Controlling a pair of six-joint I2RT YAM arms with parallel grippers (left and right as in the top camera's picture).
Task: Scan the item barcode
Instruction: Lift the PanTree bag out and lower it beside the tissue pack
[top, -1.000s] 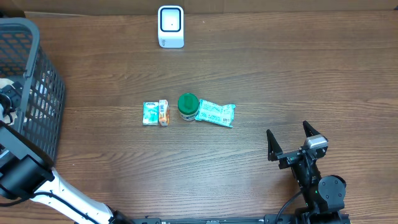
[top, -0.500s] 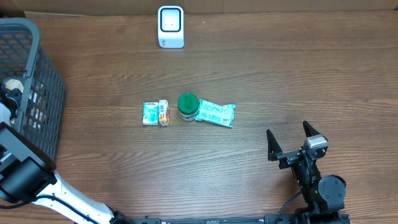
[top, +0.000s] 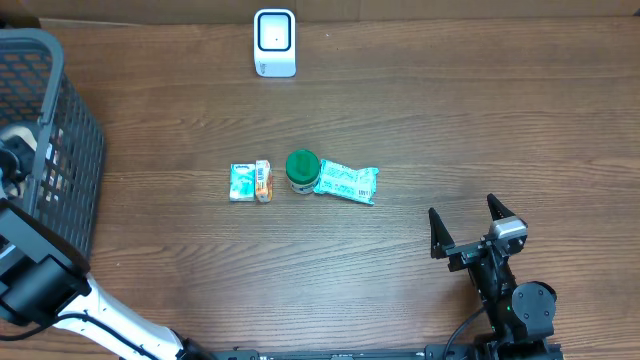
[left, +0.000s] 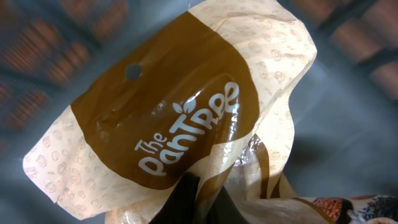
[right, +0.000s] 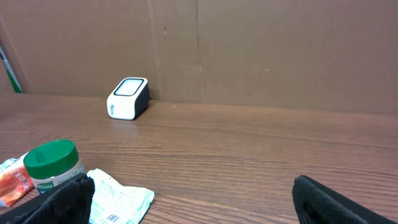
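In the left wrist view a brown and cream snack bag (left: 168, 106) printed "The Pantree" fills the frame. My left gripper (left: 202, 186) is shut on the bag's lower edge, with a fold of film pinched between the dark fingers (left: 186, 199). Overhead, that gripper (top: 14, 158) sits inside the grey basket (top: 70, 130) at the far left. The white barcode scanner (top: 274, 42) stands at the back of the table and also shows in the right wrist view (right: 127, 98). My right gripper (top: 468, 222) rests open at the front right, holding nothing.
A teal packet (top: 241, 182), an orange packet (top: 263, 181), a green-lidded jar (top: 302, 170) and a mint-green packet (top: 347, 183) lie in a row mid-table. A cardboard wall (right: 249, 50) backs the table.
My left gripper has closed on the snack bag inside the basket and shifted slightly there. The right arm and the items on the table have not moved.
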